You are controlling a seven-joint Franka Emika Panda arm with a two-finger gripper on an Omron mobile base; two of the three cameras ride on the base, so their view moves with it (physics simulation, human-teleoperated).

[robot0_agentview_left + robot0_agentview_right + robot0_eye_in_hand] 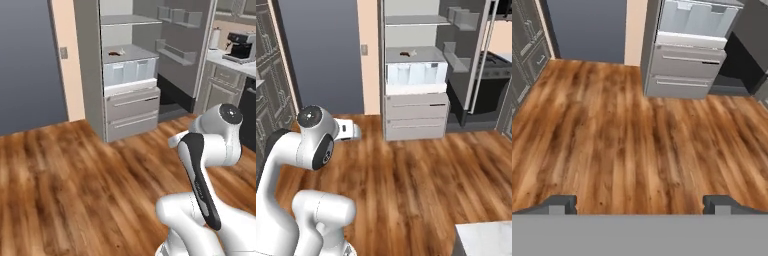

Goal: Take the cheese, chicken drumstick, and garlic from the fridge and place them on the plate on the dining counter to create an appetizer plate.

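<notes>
The fridge [131,75] stands open across a stretch of wooden floor [627,140], well apart from the robot, and everything below is placed against it. On its middle shelf [415,54], just above the clear bluish drawers [417,73], lie a dark reddish-brown piece, likely the chicken drumstick [115,52], and a tiny pale thing beside it that may be the garlic [413,51]; the cheese I cannot make out at this range. The pincer [640,204] is spread wide and empty, aimed at the floor in front of the fridge's 2 grey lower drawers [684,72]. In my judgement the main risk is the approach: the open door [182,45] with its bins juts out beside the shelf, and an elbow swinging wide could strike it. The shelf sits in a tight slot under the one above, so a steep reach may clip its edge. The 2 items lie close together; closing on 1 could nudge the other off the shelf.
</notes>
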